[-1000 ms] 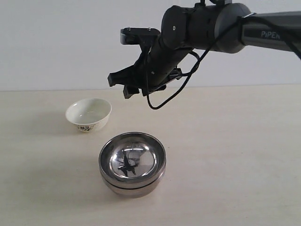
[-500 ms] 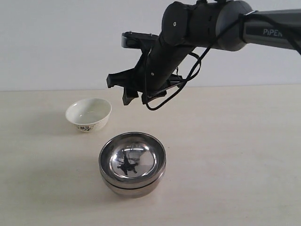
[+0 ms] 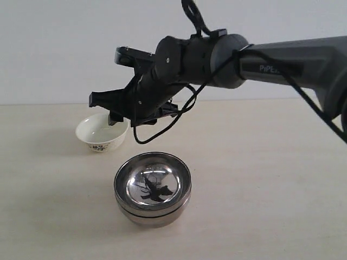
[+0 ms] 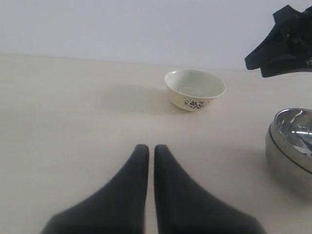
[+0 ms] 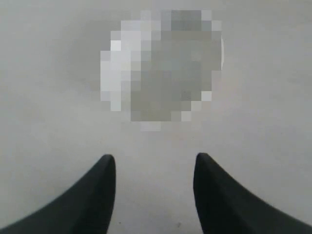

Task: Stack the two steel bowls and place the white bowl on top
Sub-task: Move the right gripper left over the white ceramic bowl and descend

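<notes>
Exterior view: right claw (image 3: 105, 107) hangs spread and empty over the white bowl (image 3: 101, 135), apparently lined up to grasp it; nested steel bowls (image 3: 152, 189) wait nearby, lower. Left claw (image 4: 147, 148) is pressed together.

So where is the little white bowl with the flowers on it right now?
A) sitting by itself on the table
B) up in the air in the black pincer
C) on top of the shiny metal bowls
A: the small cream-white ceramic bowl stands alone on the beige table, apart from the two stacked shiny steel bowls, and the right arm's black pincer hangs open near it, holding nothing.
</notes>
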`<state>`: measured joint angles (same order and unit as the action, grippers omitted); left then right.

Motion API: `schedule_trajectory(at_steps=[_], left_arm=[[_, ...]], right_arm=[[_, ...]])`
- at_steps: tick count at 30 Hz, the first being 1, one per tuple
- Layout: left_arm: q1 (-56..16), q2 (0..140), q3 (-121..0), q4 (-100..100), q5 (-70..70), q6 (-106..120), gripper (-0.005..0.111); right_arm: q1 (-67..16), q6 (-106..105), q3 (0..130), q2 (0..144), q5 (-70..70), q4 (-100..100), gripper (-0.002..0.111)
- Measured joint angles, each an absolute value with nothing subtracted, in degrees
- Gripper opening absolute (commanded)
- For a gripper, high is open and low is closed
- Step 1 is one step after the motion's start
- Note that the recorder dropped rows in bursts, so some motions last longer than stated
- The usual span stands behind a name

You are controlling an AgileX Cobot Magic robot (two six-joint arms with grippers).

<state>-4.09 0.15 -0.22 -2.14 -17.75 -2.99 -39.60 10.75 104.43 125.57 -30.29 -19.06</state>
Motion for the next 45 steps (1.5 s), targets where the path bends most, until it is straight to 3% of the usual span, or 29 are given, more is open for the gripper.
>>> schedule_trajectory(at_steps=[15, 31, 45], left_arm=[[-4.1, 0.2, -0.2, -2.1, -17.8, -3.0, 0.004], [-4.1, 0.2, -0.2, -2.1, -17.8, -3.0, 0.004], [-4.1, 0.2, -0.2, -2.1, -17.8, -3.0, 0.004]], right_arm=[[-40.0, 21.5, 104.4, 133.8, -13.8, -20.4, 0.044], [-41.9, 23.1, 112.8, 140.0, -14.6, -20.8, 0.045], [-41.2, 21.6, 113.0, 135.5, -17.5, -19.8, 0.045]])
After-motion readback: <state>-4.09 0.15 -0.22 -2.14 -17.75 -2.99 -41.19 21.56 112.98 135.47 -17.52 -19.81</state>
